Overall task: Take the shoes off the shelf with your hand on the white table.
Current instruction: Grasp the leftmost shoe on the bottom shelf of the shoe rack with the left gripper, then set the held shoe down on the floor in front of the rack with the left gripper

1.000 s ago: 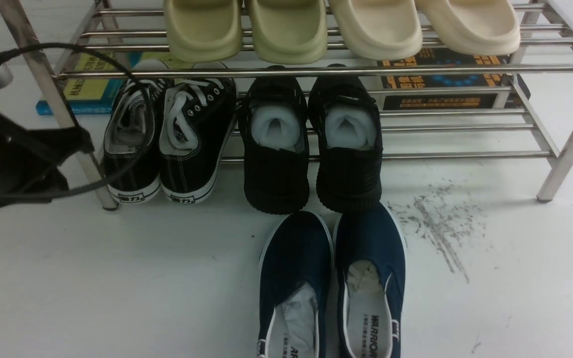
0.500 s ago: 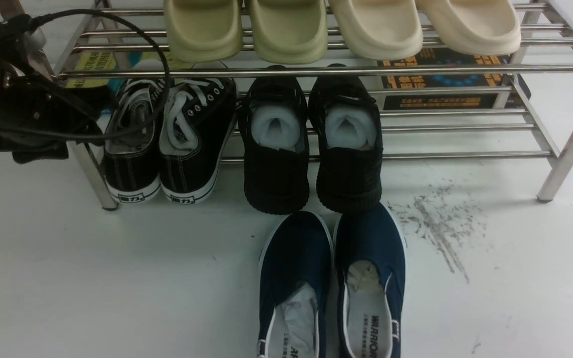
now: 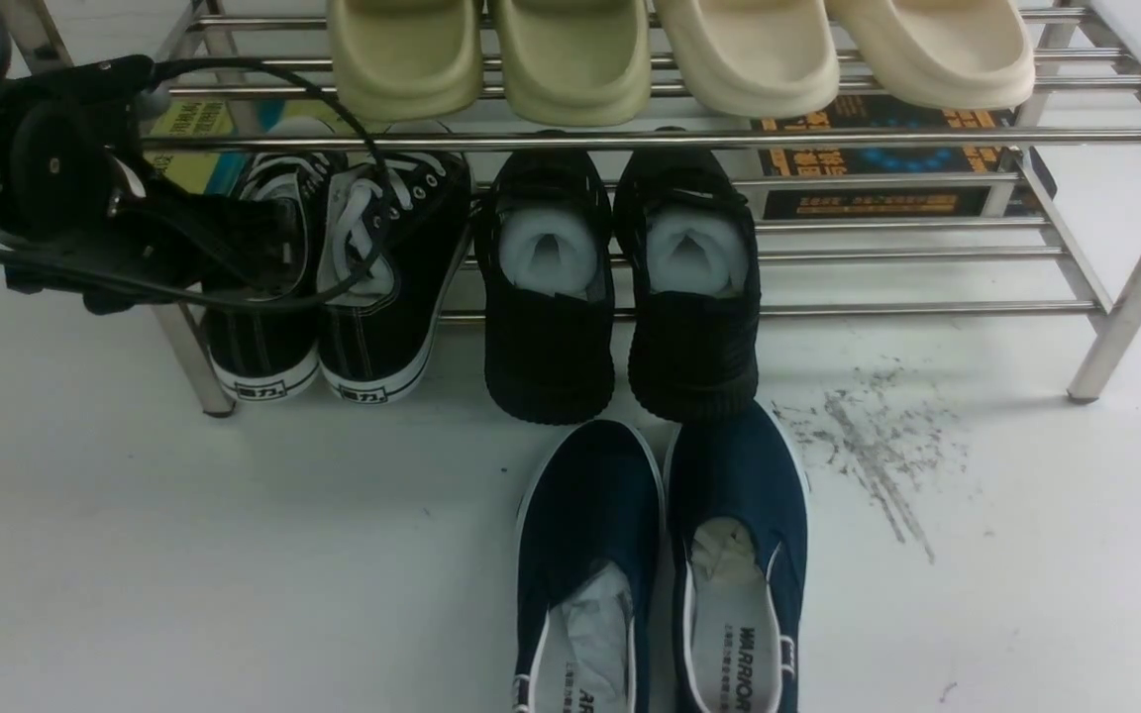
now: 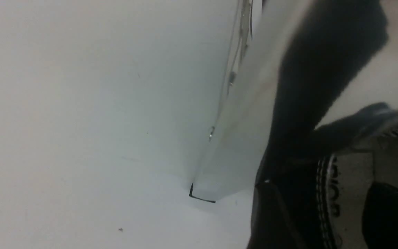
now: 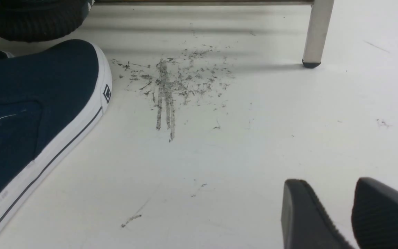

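Observation:
The black canvas sneakers (image 3: 372, 287) with white laces stand side by side at the left end of the steel shelf's (image 3: 630, 141) lower tier, heels toward me. My left gripper (image 3: 268, 233) reaches in from the left over the left sneaker's opening. In the left wrist view its jaws (image 4: 323, 214) stand apart, one finger outside the sneaker's stitched side wall (image 4: 323, 193) and one inside the shoe. My right gripper (image 5: 328, 186) is open and empty, low over the white table (image 3: 234, 555); it is out of the front view.
All-black knit shoes (image 3: 620, 297) sit to the right of the sneakers. Navy slip-ons (image 3: 660, 564) lie on the table in front of them. Foam slippers (image 3: 491, 59) fill the top tier. Books (image 3: 878, 158) lie behind. The shelf's left leg (image 3: 189, 356) is beside my left arm. Scuff marks (image 3: 868, 446) are at the right.
My left arm has moved right, from outside the shelf's left leg to over the left sneaker. The shoes have not moved.

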Controlling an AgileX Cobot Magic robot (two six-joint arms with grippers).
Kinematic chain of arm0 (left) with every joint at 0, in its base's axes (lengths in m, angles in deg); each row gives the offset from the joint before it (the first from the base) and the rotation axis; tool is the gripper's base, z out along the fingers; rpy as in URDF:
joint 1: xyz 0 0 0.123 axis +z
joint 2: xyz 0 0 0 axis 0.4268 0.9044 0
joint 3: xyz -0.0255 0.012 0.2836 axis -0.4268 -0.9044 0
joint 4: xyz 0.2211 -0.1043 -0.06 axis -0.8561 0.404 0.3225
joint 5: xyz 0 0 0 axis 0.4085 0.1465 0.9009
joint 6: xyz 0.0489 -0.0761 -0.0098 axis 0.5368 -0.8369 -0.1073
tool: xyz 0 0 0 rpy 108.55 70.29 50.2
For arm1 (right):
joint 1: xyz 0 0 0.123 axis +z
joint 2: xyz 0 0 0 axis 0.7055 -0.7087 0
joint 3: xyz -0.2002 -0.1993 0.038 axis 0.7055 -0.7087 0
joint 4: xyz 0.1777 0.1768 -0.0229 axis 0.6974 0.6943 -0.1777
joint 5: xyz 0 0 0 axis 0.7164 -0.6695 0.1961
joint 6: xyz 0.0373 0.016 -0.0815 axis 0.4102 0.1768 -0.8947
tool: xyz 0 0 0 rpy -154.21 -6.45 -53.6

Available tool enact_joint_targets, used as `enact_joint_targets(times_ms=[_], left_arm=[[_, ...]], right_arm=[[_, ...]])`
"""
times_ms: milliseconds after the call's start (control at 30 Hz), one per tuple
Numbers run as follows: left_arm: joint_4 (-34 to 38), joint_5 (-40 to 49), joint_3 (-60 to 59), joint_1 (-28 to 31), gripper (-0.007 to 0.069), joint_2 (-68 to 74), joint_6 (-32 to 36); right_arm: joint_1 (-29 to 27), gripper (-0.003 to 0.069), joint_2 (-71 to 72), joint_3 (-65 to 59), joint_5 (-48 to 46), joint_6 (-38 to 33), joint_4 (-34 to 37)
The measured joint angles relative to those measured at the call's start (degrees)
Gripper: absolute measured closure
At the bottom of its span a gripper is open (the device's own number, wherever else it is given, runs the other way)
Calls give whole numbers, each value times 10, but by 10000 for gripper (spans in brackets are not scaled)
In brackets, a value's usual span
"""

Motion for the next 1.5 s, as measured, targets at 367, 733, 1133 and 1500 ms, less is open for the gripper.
enact_joint_targets(times_ms=[367,733,1133,1500], left_arm=[[13,-2,0,-2,266,30,-20],[17,42,-1,-2,610,27,-25],[29,193,-3,0,614,-62,-25],[34,320,-3,0,613,-220,-25]], right_arm=[[0,421,0,0,0,0,0],[0,421,0,0,0,0,0],[0,421,0,0,0,1,0],[0,421,0,0,0,1,0]])
